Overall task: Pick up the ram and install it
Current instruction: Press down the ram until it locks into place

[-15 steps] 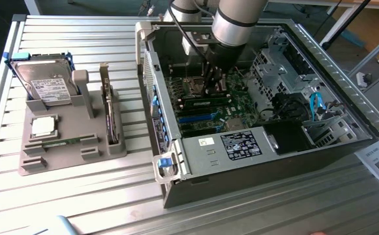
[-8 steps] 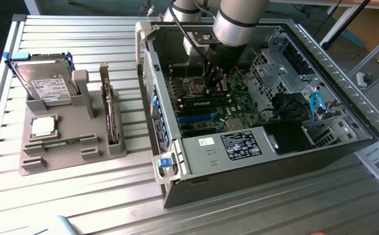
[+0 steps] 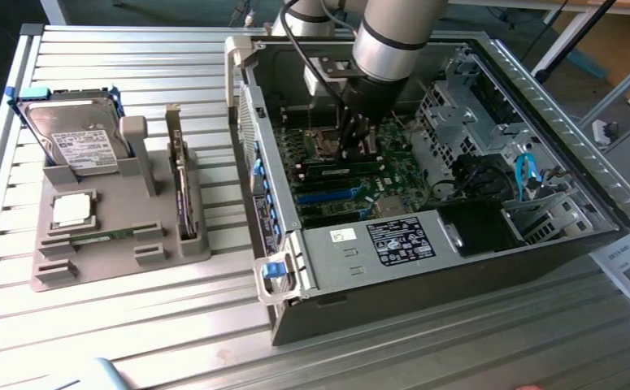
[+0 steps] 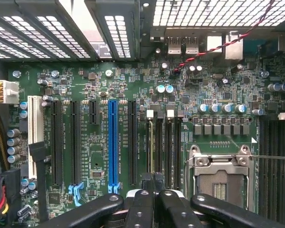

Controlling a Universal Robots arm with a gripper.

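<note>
ram (image 4: 151, 147): 1, seen edge-on in a slot of the motherboard (image 4: 99, 80) beside the socket (image 4: 221, 183), long axis along the slot | gripper (image 4: 154, 183): fingers closed together at ram's end, hold not discernible | 1 green strip (image 3: 106, 236) laid flat in tray (image 3: 65, 272)

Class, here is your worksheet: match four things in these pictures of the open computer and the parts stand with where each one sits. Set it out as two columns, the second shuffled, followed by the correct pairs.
1. hard drive
2. processor chip
3. gripper
4. blue cable

A. shut, inside the computer case, over the motherboard
B. lying flat on the grey holder
C. in the case, toward the exterior view's right
D. standing upright on the grey holder

Pairs: 1-D, 2-B, 3-A, 4-C
</note>
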